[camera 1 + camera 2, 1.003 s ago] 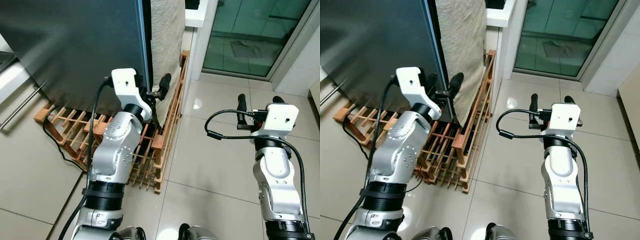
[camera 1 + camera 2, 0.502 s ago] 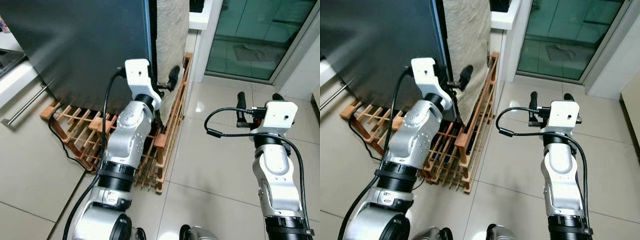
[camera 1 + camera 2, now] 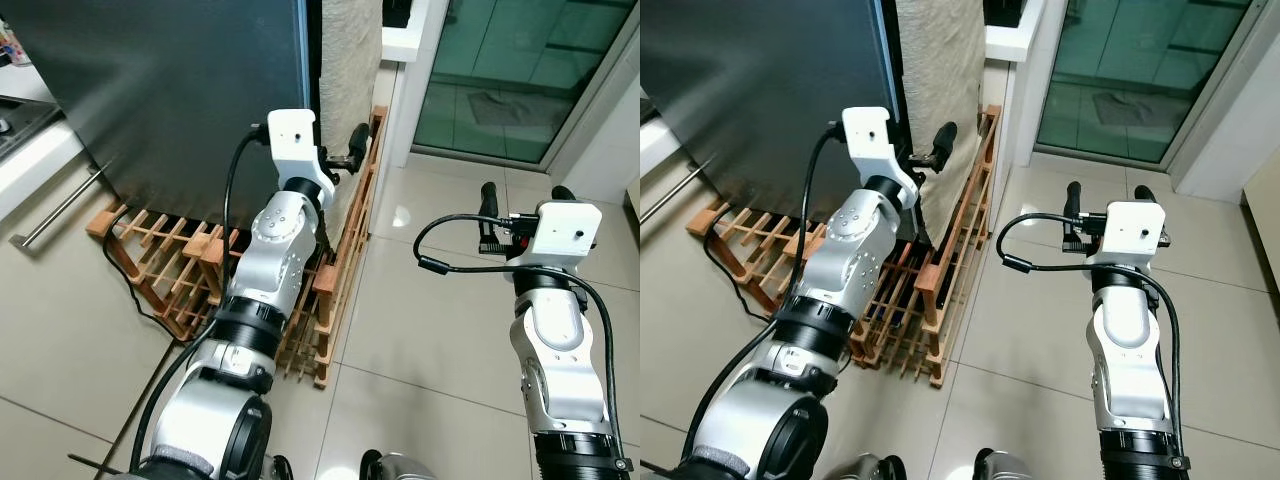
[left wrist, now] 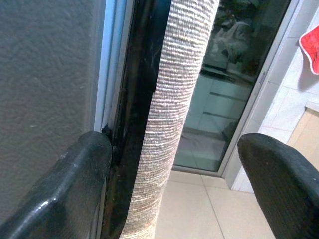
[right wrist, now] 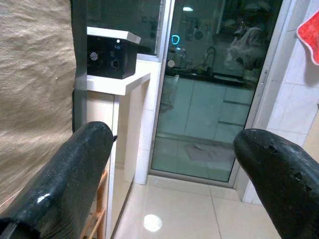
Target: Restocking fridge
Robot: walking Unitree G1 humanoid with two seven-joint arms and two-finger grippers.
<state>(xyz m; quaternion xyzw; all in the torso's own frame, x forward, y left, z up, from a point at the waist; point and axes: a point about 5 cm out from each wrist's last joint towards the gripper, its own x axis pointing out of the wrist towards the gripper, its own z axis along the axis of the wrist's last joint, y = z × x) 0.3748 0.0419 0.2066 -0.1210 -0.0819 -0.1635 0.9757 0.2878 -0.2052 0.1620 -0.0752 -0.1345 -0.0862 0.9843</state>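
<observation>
The fridge's dark grey door (image 3: 160,90) is closed at the upper left. My left gripper (image 3: 335,160) is raised to the door's right edge and is open. In the left wrist view one finger (image 4: 75,169) rests against the door's edge seam, while the other finger (image 4: 279,174) stands apart, past the beige woven panel (image 4: 169,99) on the fridge's side. My right gripper (image 3: 522,190) is held open over the tiled floor to the right, nothing between its fingers.
A wooden slatted rack (image 3: 170,260) lies under and in front of the fridge, with a black cable (image 3: 130,285) beside it. A counter with a metal bar handle (image 3: 55,205) is at the left. A sliding glass door (image 3: 500,70) is ahead right, beside a white ledge (image 5: 112,74).
My left arm has reached further up and forward along the fridge's right edge while the view shifted slightly. The right arm has stayed in place.
</observation>
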